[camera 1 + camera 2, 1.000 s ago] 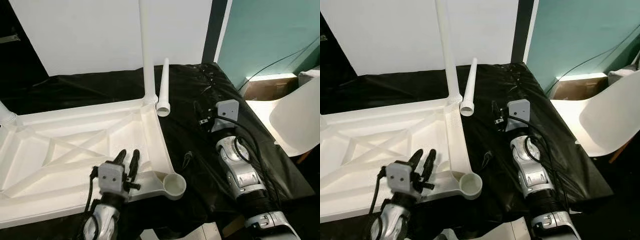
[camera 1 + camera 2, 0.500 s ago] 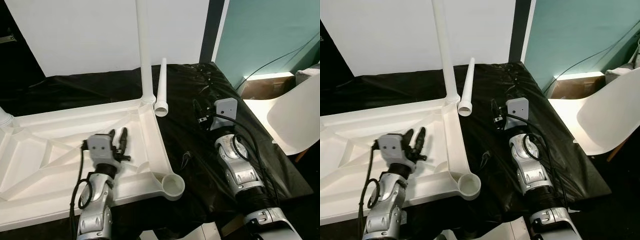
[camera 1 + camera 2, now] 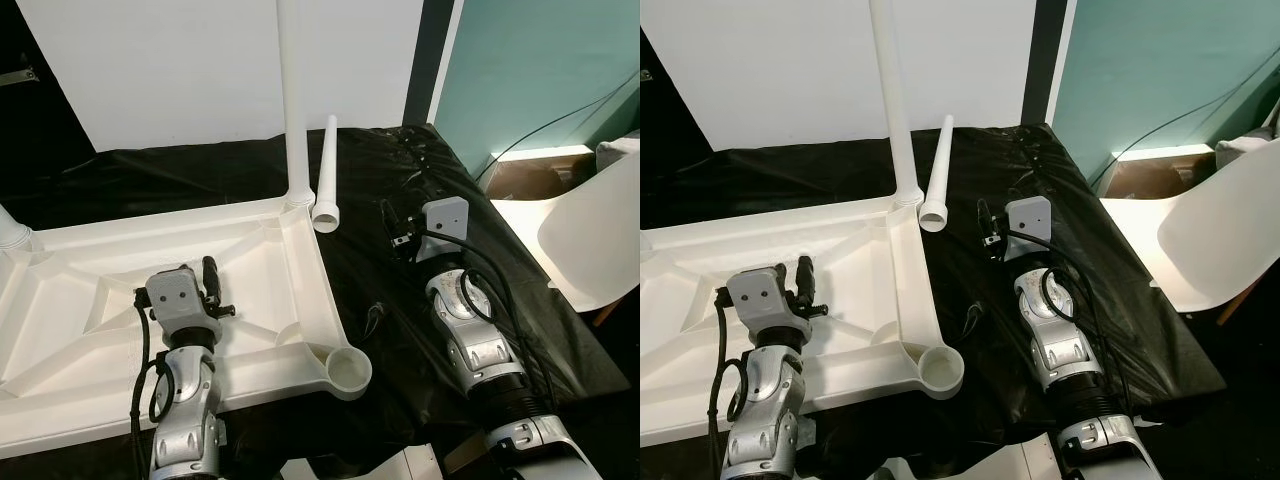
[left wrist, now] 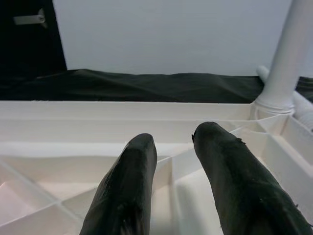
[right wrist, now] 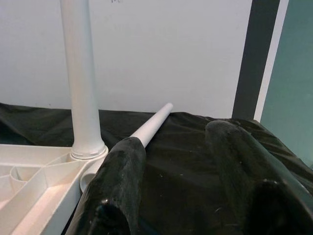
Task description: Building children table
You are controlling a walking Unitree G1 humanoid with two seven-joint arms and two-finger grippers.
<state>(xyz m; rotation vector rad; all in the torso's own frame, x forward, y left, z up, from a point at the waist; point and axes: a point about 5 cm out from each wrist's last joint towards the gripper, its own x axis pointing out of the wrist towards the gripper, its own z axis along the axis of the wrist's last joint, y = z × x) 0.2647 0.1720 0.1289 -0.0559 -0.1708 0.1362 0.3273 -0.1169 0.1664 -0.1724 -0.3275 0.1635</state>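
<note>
Black cloth [image 3: 400, 160] carries the upturned white tabletop [image 3: 120, 300]; a loose leg [image 3: 326, 180] lies at one o'clock. Left gripper [image 4: 172, 147] hovers above the ribs, fingers narrowly parted, empty; right gripper [image 5: 176, 142] gapes wider, empty.

Left gripper [image 4: 172, 147] raised, fingers parted; right gripper [image 5: 178, 142] forward, fingers parted

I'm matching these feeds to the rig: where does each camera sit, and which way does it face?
Eye views: head, looking down at the tabletop; both arms show.
Left wrist: along the left gripper over the tabletop toward the upright leg.
Right wrist: along the right gripper toward the loose leg.
Shared: upright leg.
</note>
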